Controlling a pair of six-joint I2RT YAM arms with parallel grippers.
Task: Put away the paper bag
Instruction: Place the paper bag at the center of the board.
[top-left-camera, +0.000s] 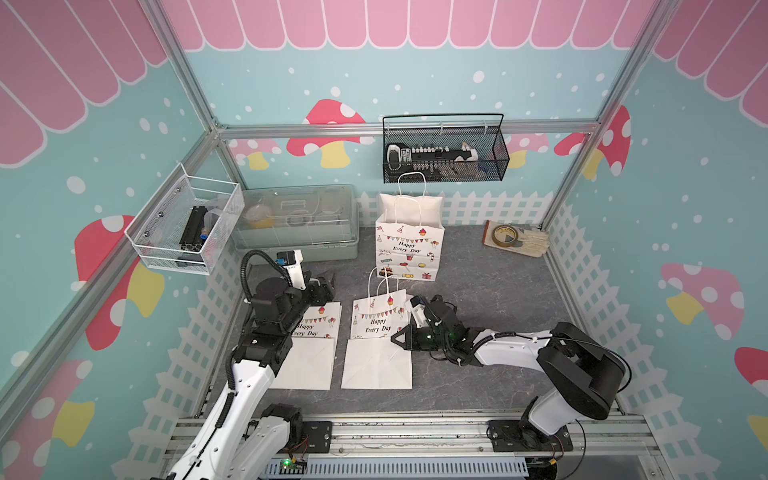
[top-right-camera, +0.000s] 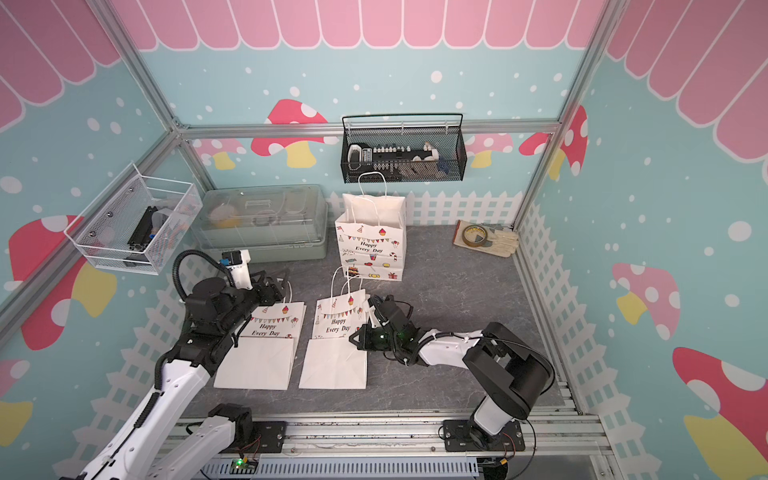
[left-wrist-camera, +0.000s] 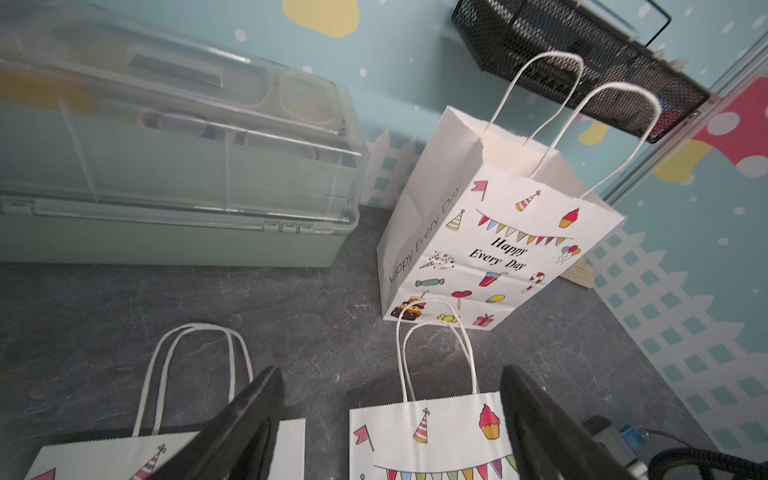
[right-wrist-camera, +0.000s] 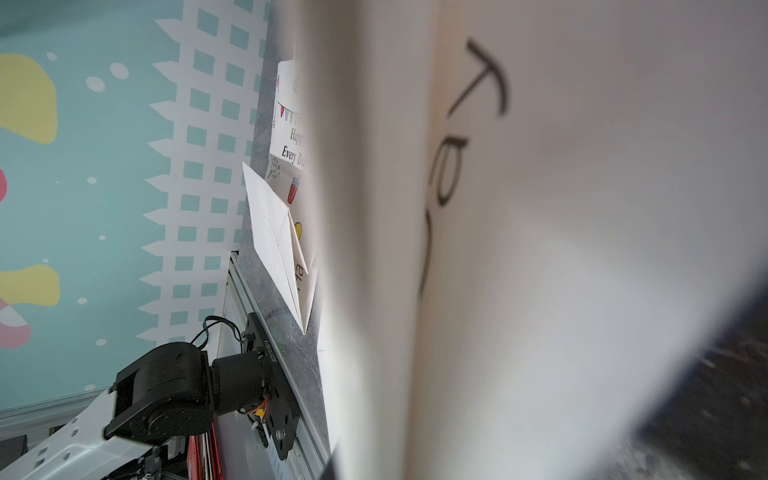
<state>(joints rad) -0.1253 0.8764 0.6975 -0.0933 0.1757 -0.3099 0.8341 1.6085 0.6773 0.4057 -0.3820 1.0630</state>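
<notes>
Pinching the right edge of the middle bag, the right gripper has its fingers clamped together on the paper right at the fold. That bag lies folded flat on the table, its printed half looking slightly raised. Over on the other side, the left gripper hovers by the handles of the left bag, fingers spread wide and holding nothing, while the upright bag stands further back beside the lidded box.
</notes>
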